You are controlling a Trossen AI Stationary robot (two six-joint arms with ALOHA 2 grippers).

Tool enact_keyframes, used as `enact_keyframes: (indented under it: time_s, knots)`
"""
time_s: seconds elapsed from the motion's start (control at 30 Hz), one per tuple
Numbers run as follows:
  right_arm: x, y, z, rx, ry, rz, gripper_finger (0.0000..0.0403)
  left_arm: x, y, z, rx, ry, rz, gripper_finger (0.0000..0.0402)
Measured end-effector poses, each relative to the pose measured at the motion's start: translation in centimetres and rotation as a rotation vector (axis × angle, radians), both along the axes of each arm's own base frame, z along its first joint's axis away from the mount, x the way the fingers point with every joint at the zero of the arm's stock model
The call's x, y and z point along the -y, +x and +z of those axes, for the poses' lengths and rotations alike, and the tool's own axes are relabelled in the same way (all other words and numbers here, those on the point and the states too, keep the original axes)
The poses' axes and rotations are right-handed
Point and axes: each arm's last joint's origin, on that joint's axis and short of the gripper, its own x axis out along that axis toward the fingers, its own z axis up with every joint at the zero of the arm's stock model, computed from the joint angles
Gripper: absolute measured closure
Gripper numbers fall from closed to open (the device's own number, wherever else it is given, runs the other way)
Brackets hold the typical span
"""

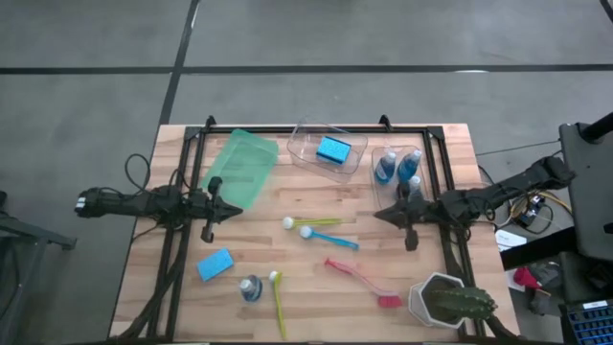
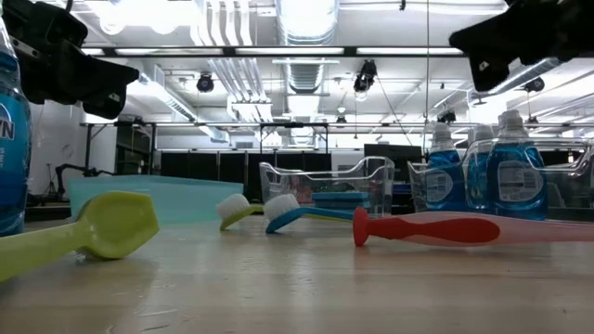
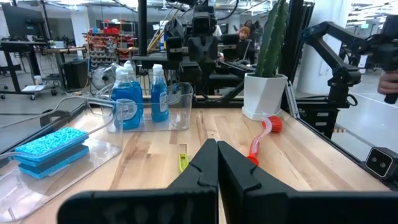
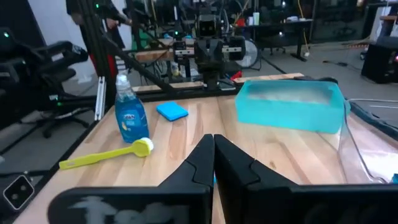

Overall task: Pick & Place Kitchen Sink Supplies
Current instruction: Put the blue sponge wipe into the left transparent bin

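Both grippers hover shut above the table's middle, facing each other: my left gripper (image 1: 226, 209) beside the green bin, my right gripper (image 1: 385, 217) beside the bottle bin. Between them lie a yellow-green brush (image 1: 312, 222) and a blue brush (image 1: 331, 238). Nearer the front lie a red brush (image 1: 360, 278), a second yellow-green brush (image 1: 278, 303), a standing blue-liquid bottle (image 1: 251, 287) and a light-blue sponge (image 1: 215, 264). One clear bin holds a blue sponge (image 1: 333, 149); another holds three bottles (image 1: 397, 167). The wrist views show the shut left gripper (image 3: 217, 163) and right gripper (image 4: 213, 155).
A green bin (image 1: 239, 169) lies at the far left and two clear bins (image 1: 308, 140) stand along the far edge. A cactus in a white pot (image 1: 448, 301) stands at the near right corner. Bare wood shows between the two grippers and the near edge.
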Motion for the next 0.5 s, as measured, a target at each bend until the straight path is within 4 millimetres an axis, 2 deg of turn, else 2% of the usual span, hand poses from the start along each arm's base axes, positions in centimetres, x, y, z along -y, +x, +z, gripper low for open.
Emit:
enact_keyframes:
  time_s: [0.23, 0.5]
  knots:
    - [0.5, -1.7, -1.4, 0.048, 0.01, 0.003, 0.0394, 0.0, 0.0, 0.0, 0.0, 0.0, 0.0, 0.0401]
    - [1.0, -2.9, -4.2, 0.057, 0.02, 0.001, 0.0394, 0.0, 0.0, 0.0, 0.0, 0.0, 0.0, 0.0401]
